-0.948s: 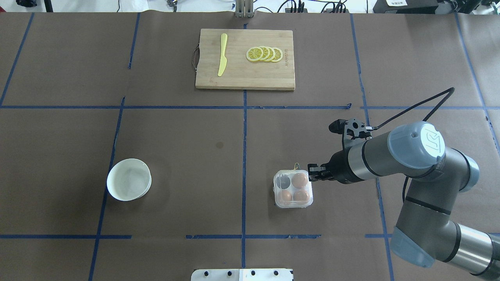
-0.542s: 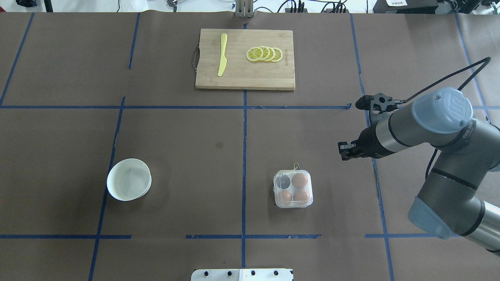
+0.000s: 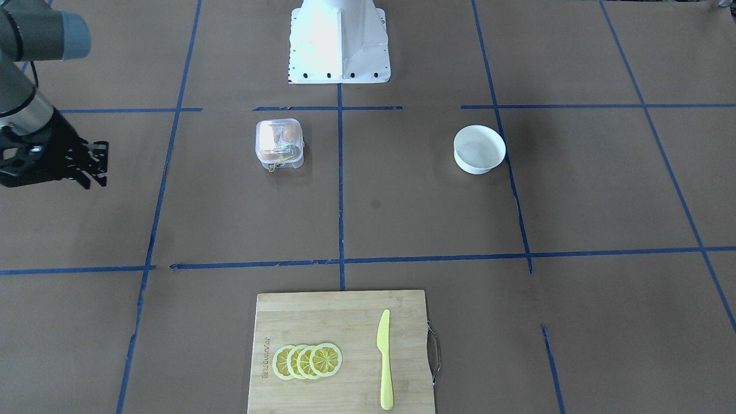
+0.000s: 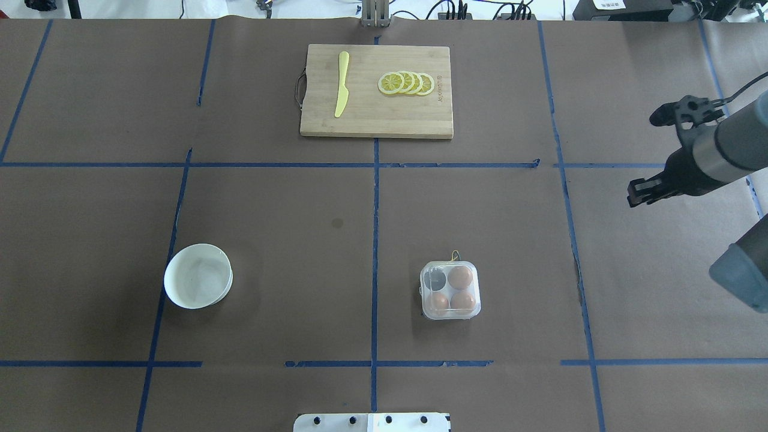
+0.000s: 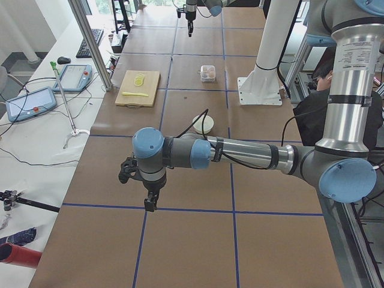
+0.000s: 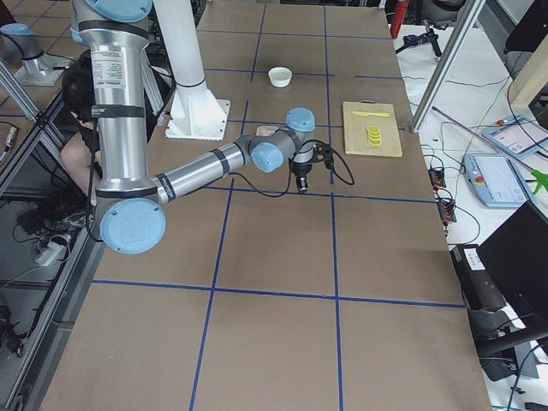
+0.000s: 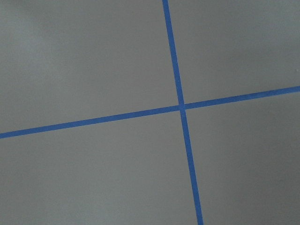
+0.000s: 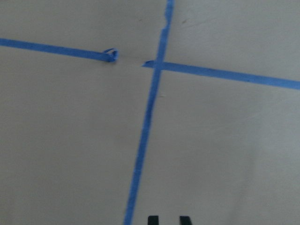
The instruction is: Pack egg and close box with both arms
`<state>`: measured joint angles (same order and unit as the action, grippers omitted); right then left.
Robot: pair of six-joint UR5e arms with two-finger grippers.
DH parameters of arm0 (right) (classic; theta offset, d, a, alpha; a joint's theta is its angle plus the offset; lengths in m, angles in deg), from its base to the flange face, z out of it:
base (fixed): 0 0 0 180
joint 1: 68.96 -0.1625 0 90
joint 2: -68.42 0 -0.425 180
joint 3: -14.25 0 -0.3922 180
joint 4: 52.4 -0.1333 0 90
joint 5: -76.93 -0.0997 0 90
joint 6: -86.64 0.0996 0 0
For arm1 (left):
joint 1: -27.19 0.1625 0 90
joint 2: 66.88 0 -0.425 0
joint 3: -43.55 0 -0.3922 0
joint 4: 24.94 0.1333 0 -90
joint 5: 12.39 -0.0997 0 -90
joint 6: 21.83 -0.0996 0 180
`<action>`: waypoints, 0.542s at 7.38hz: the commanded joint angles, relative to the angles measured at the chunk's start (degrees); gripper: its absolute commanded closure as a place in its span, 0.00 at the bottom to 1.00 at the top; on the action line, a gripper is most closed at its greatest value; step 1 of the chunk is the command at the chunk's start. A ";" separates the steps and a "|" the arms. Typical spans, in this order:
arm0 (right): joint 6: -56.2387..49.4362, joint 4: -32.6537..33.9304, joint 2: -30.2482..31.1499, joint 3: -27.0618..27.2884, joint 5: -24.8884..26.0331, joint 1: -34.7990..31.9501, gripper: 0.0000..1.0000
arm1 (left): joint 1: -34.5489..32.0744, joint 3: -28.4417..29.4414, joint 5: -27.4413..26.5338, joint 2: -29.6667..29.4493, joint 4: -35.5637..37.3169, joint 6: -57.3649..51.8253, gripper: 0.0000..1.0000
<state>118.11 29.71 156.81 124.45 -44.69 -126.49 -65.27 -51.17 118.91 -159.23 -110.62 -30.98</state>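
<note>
The clear box (image 4: 450, 290) sits right of the table's middle with its lid down; it also shows in the front view (image 3: 279, 144). Three orange-brown eggs show through it, one being this egg (image 4: 461, 277); the fourth cell looks dark. My right gripper (image 4: 637, 193) hangs far to the box's right, away from it, and holds nothing. In the right wrist view its fingertips (image 8: 153, 219) stand close together over bare table. My left gripper (image 5: 150, 204) shows only in the left side view, over the table's far left end. I cannot tell if it is open.
A white bowl (image 4: 198, 276) stands left of centre. A wooden cutting board (image 4: 372, 114) at the far side carries a yellow knife (image 4: 341, 84) and lemon slices (image 4: 407, 83). The white pedestal (image 3: 338, 40) is at the near edge. Blue tape lines cross the brown table.
My right gripper has left the box's right side and swung away to the far right. The box and the eggs have not moved.
</note>
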 commanded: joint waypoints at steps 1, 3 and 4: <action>-23.73 14.50 0.65 -0.59 -0.11 -14.12 0.00 | 0.00 0.05 0.10 0.07 -0.19 0.01 0.00; -25.50 15.45 7.91 -0.60 -0.46 -20.67 0.00 | 0.00 0.05 0.10 0.33 -0.10 0.01 0.00; -25.67 15.45 8.12 -0.68 -0.11 -20.87 0.00 | 0.00 -0.30 0.19 0.85 -0.19 0.01 0.00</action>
<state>93.39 44.68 163.09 123.85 -45.03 -145.61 -65.27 -51.18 119.02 -158.85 -110.77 -30.96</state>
